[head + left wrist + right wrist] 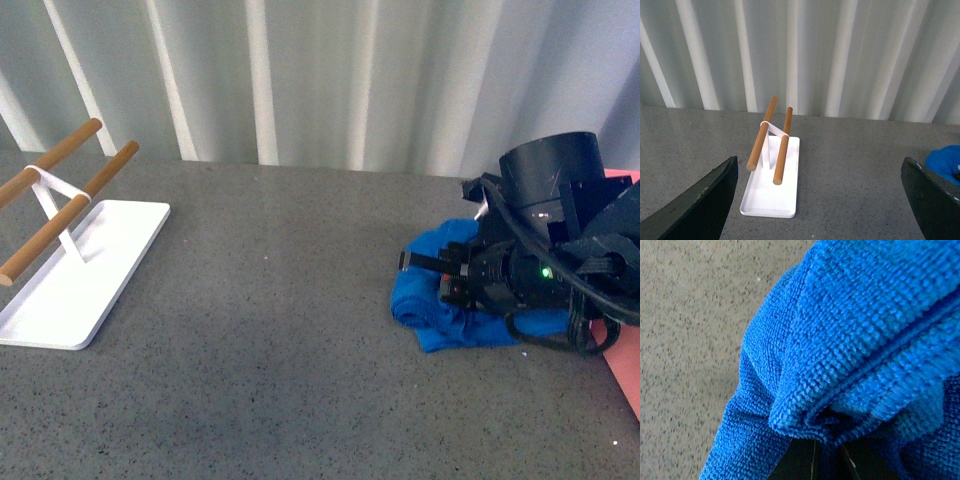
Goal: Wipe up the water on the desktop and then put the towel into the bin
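The bright blue towel (432,300) lies bunched on the dark grey speckled desktop (270,350) at the right. My right gripper (425,270) is low over it and shut on the towel. In the right wrist view the towel (855,340) fills most of the picture, its folds pinched between the dark fingertips (800,460). A strip of the salmon-pink bin (625,365) shows at the right edge, behind the right arm. My left gripper (822,200) is open and empty above the desktop (850,170); a bit of the towel (945,162) shows beside one finger. No water is visible.
A flat white tray (85,275) with two wooden rods (60,225) on a white stand sits at the left of the desktop; it also shows in the left wrist view (772,192). A corrugated pale wall (320,80) runs behind the desktop.
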